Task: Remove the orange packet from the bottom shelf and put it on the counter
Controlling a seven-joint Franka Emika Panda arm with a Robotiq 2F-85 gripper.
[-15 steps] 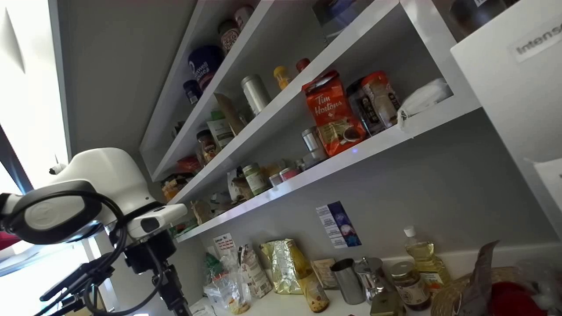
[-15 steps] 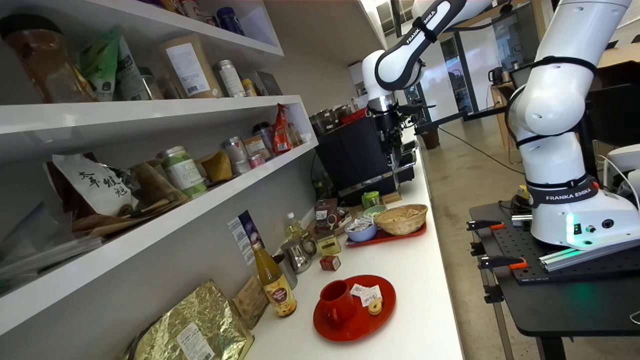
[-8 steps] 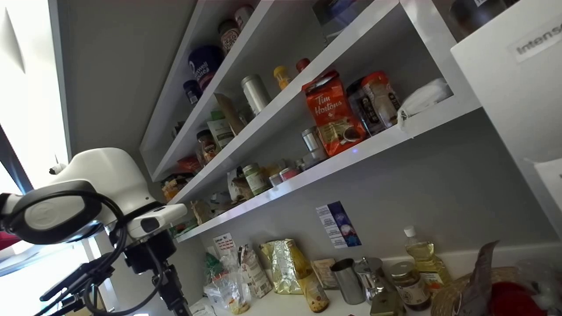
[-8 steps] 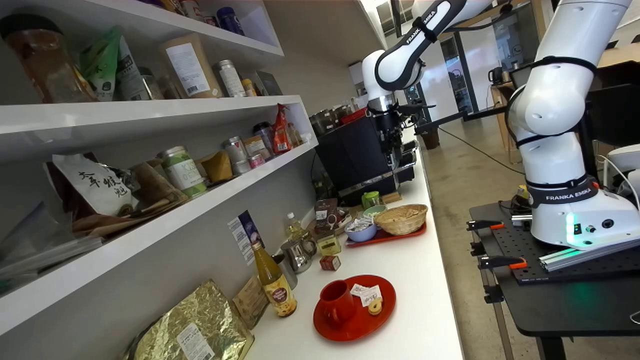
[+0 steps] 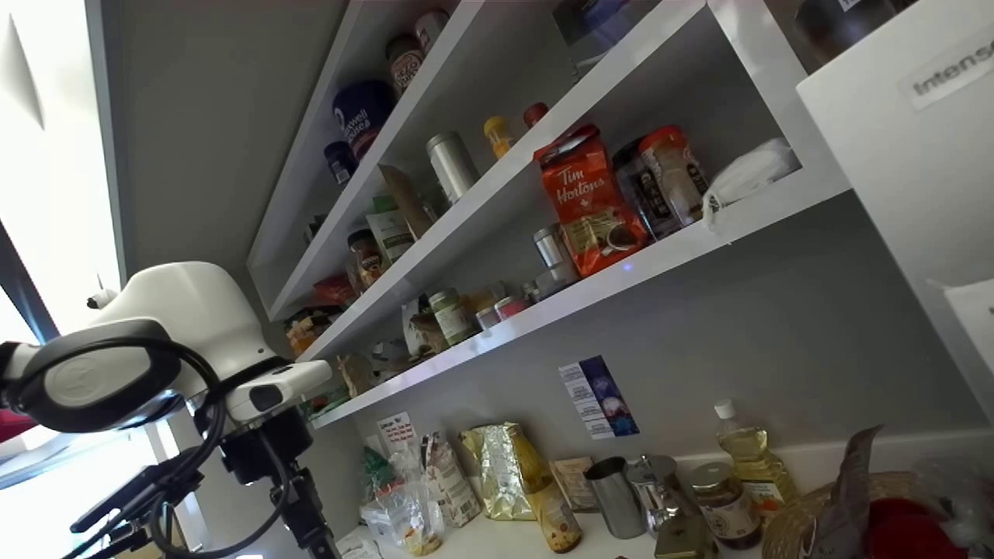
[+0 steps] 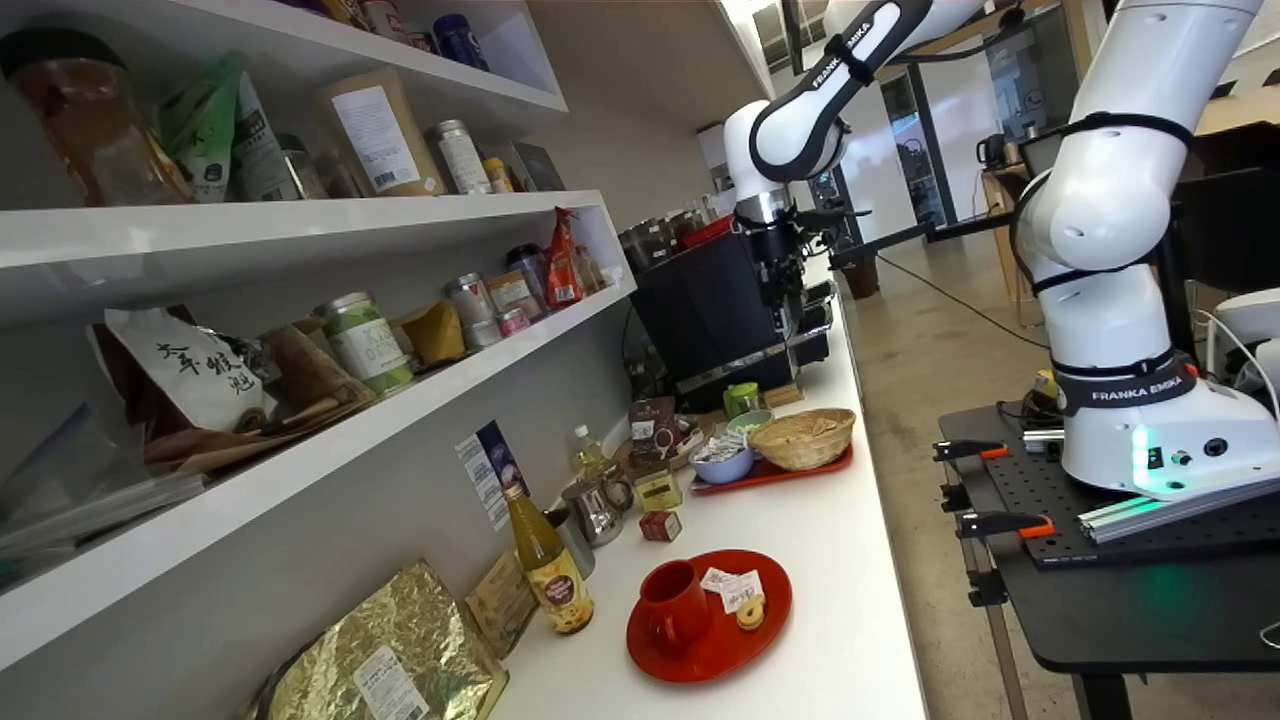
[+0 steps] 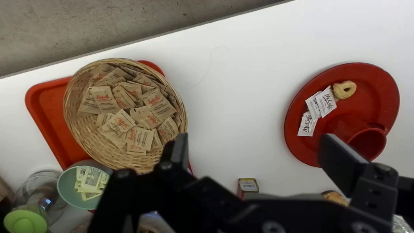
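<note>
The orange packet (image 5: 588,203) stands upright, leaning slightly, on the bottom shelf (image 5: 536,317) near its end; it also shows edge-on in an exterior view (image 6: 563,265). A metal tin stands beside it on one side, dark and red-lidded jars on the other. The bottom shelf also shows in an exterior view (image 6: 400,415). The counter (image 6: 830,620) runs below and fills much of the wrist view (image 7: 233,81). My gripper (image 7: 254,141) is open and empty, pointing down above the counter, apart from the packet. In an exterior view the gripper (image 6: 790,315) hangs before a black machine. The packet is out of the wrist view.
On the counter stand a red plate (image 6: 765,640) with a red mug (image 6: 675,600), a yellow bottle (image 6: 548,565), metal pitchers (image 6: 592,512), a small red box (image 6: 660,525) and a wicker basket (image 7: 124,113) on a red tray (image 7: 53,106). A shelf (image 6: 300,225) lies above the packet.
</note>
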